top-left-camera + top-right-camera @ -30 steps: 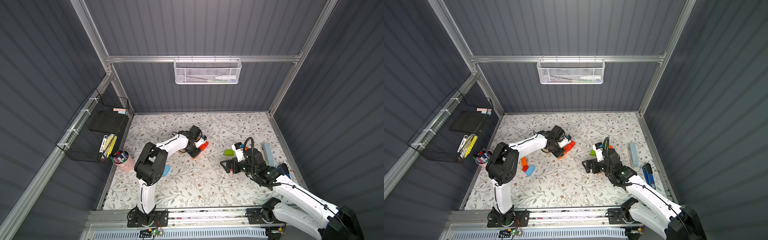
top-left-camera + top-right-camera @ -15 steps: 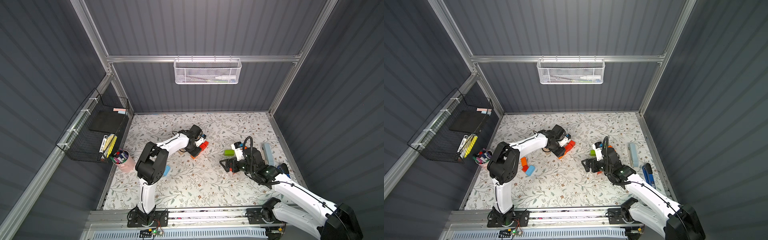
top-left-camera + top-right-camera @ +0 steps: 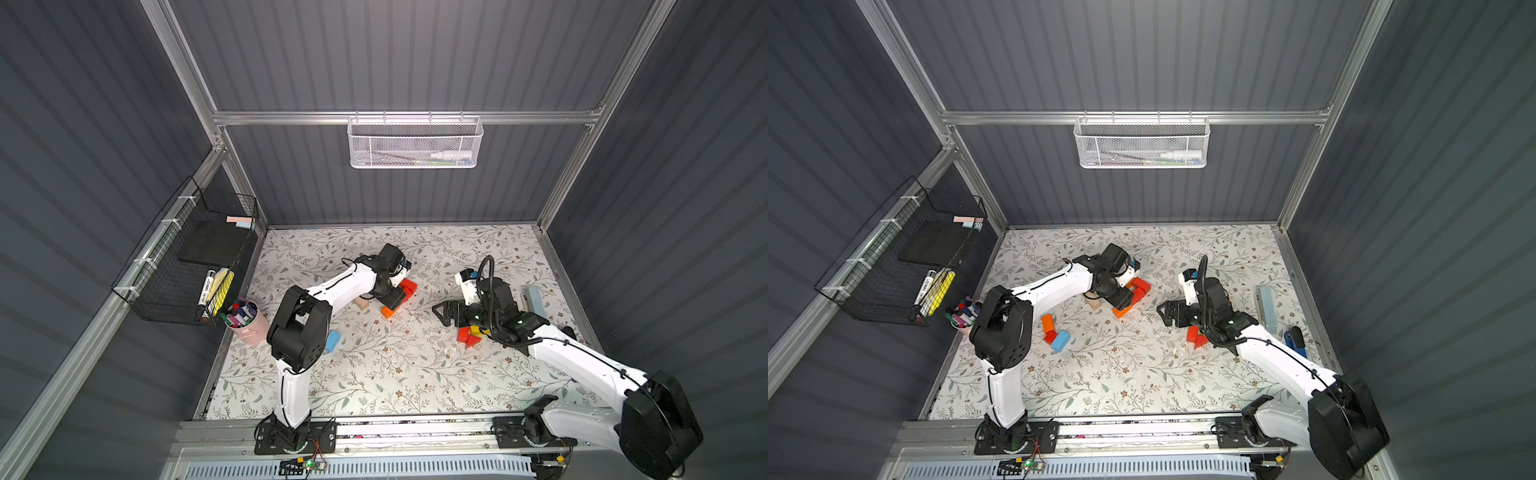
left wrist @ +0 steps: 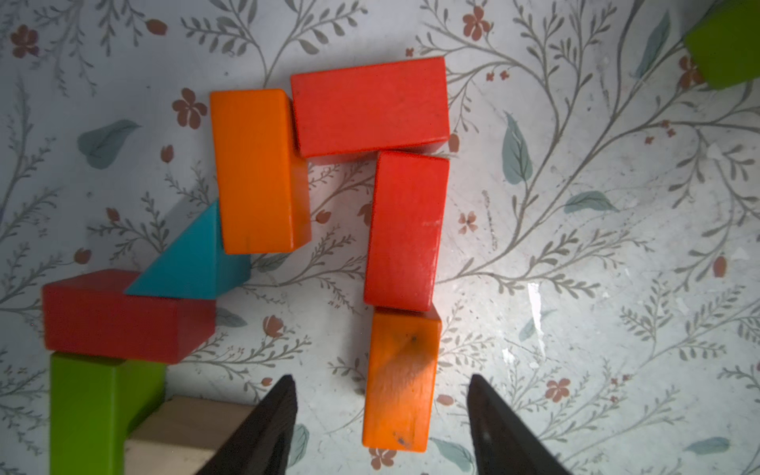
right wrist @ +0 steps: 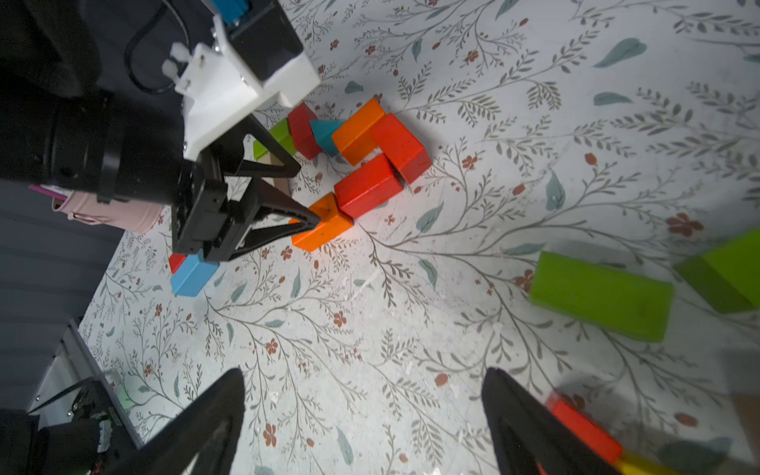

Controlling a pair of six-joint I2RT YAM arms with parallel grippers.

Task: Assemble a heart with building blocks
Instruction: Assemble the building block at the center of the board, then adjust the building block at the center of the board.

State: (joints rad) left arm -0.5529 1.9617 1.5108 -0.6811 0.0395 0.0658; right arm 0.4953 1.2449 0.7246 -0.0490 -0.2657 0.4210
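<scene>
Building blocks [image 4: 370,103] lie on the floral worktop [image 3: 374,374] in a partial outline near its middle: two red bricks, two orange ones, a teal wedge [image 4: 193,263], then red, green and tan pieces. The left end effector [image 4: 380,377] hangs over the end orange brick [image 4: 399,378], its fingers parted either side with clear gaps, gripping nothing. The right end effector [image 5: 364,370] is spread wide and empty above bare worktop, with green bricks [image 5: 600,296] near it.
</scene>
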